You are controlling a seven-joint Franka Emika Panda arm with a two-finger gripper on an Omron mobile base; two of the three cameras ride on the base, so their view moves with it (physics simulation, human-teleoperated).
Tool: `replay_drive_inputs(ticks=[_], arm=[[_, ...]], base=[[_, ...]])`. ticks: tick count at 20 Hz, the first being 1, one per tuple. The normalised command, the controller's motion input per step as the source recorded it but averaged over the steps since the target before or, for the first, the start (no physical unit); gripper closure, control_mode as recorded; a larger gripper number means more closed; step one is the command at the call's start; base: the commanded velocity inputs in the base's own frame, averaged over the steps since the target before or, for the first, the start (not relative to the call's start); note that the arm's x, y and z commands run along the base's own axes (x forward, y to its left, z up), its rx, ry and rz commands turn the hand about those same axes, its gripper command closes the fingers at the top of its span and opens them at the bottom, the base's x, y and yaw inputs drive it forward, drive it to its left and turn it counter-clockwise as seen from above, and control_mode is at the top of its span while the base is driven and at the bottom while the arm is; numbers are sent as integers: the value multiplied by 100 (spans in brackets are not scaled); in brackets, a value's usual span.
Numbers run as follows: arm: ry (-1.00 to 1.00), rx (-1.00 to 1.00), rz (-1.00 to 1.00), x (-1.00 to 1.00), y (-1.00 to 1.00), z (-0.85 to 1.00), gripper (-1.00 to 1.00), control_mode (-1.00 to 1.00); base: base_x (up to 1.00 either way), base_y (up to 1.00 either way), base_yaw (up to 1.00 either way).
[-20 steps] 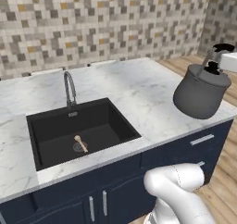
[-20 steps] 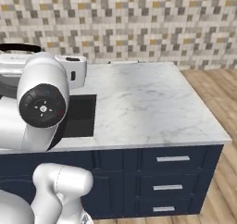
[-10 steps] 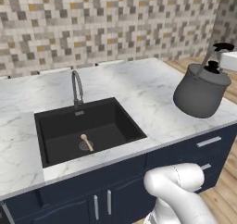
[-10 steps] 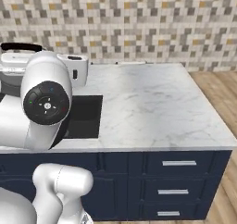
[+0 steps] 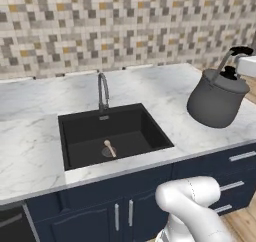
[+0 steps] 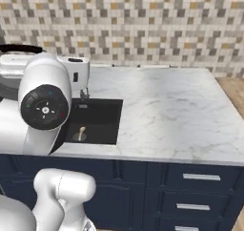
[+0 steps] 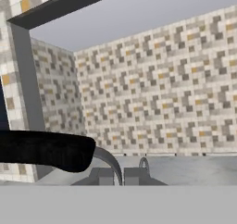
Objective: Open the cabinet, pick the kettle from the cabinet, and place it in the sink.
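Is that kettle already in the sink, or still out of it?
Out. The kettle hangs in the air over the counter, right of the sink, whose basin holds a small wooden spoon.

Grey kettle with black handle, black sink, white marble counter, navy drawers.

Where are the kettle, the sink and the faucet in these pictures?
kettle (image 5: 216, 102): left base view, on its rounded grey body.
sink (image 5: 150, 128): left base view, on the basin's right inner wall.
faucet (image 5: 102, 92): left base view, on its upright neck.
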Motion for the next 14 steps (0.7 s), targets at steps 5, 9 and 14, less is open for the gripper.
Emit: replay_drive_inputs(ticks=[5, 9, 14], arm=[[0, 0, 0, 0, 0, 0, 100, 100], [0, 0, 0, 0, 0, 0, 100, 100], [0, 0, 0, 0, 0, 0, 100, 100]], base=[[9, 32, 30], [30, 39, 12], [37, 28, 10]])
